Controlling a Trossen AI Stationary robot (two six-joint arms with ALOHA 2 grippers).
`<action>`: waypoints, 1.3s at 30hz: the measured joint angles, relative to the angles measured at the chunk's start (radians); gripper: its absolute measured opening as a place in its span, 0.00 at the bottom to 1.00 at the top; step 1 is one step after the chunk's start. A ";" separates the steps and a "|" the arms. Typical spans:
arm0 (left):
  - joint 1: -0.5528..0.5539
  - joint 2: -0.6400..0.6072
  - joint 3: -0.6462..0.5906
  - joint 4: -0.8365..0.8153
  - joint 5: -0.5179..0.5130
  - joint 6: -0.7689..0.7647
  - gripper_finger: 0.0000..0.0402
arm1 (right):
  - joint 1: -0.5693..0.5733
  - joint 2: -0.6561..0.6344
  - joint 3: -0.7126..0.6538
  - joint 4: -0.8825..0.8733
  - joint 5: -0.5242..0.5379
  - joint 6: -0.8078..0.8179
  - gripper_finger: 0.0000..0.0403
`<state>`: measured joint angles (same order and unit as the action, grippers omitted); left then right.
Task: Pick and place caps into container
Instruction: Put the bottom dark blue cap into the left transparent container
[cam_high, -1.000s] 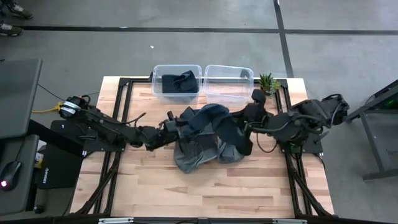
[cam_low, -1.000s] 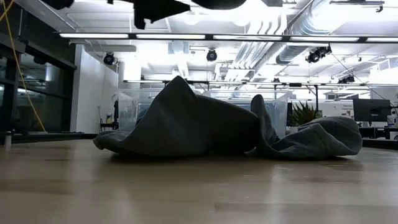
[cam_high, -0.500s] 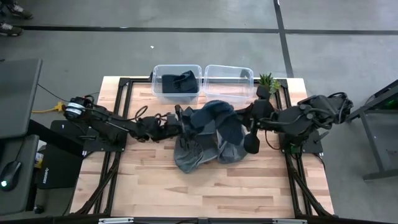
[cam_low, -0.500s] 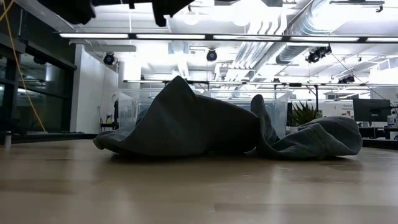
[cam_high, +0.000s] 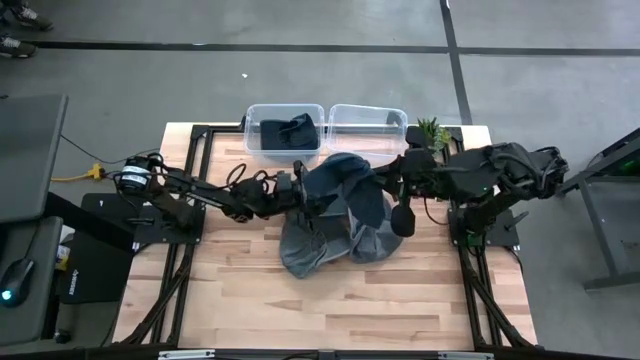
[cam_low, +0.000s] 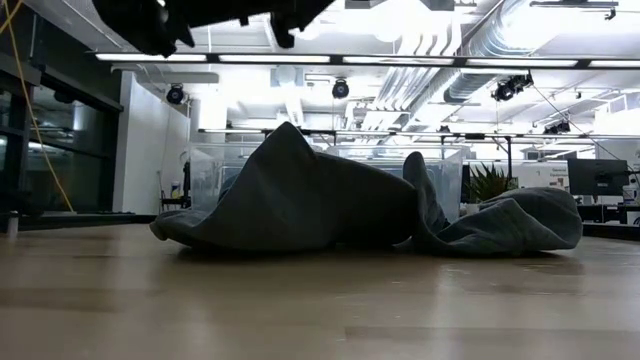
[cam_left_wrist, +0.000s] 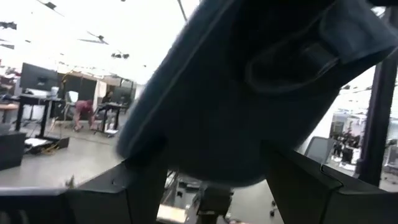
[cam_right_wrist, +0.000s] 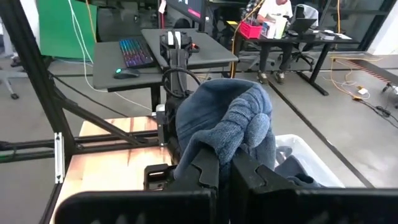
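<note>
A dark slate-blue cap (cam_high: 345, 180) hangs bunched above the table between my two grippers; it also shows in the right wrist view (cam_right_wrist: 224, 118) and fills the left wrist view (cam_left_wrist: 249, 81). My right gripper (cam_high: 385, 185) is shut on it. My left gripper (cam_high: 303, 190) is at the cap's left side, its fingers apart (cam_left_wrist: 214, 171) with the cap's lower edge between them. Under the lifted cap, a pile of grey and slate caps (cam_high: 318, 245) lies on the table and shows in the low view (cam_low: 300, 205). Another dark cap (cam_high: 288, 132) lies in the left clear bin (cam_high: 249, 128). My right gripper pinches a bunched fold of the cap (cam_right_wrist: 231, 144) between its two shut fingers (cam_right_wrist: 205, 163), coming from the table's right side. The cap bulges beyond the fingers, lifted clear of the pile. My left gripper: I cannot tell whether its fingers (cam_left_wrist: 134, 186) touch the cap.
Two clear bins stand side by side at the table's far edge; the right one (cam_high: 400, 122) holds no cap. A small green plant (cam_high: 432, 130) stands at the far right corner. Bare wood lies along the near edge (cam_high: 320, 310). A person sits at a desk far off (cam_right_wrist: 273, 12).
My left gripper has gone up and toward the table's far and right edges, reaching the lifted cap's left side. My right gripper has risen a little with the cap. The pile on the table has stayed put.
</note>
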<state>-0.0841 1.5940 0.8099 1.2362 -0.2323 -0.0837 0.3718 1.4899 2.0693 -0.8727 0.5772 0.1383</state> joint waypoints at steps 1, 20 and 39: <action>0.000 0.000 0.004 0.000 0.007 0.001 0.62 | -0.005 0.000 0.000 0.007 -0.014 0.000 0.00; 0.070 0.082 0.033 0.117 0.119 -0.048 0.62 | -0.018 0.001 0.189 -0.160 -0.091 -0.008 0.00; 0.123 0.213 0.229 0.158 0.431 -0.182 0.62 | -0.018 -0.004 0.188 -0.176 -0.080 -0.037 0.00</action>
<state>0.0387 1.8070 1.0385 1.3946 0.1984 -0.2661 0.3534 1.4862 2.2574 -1.0490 0.4970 0.1012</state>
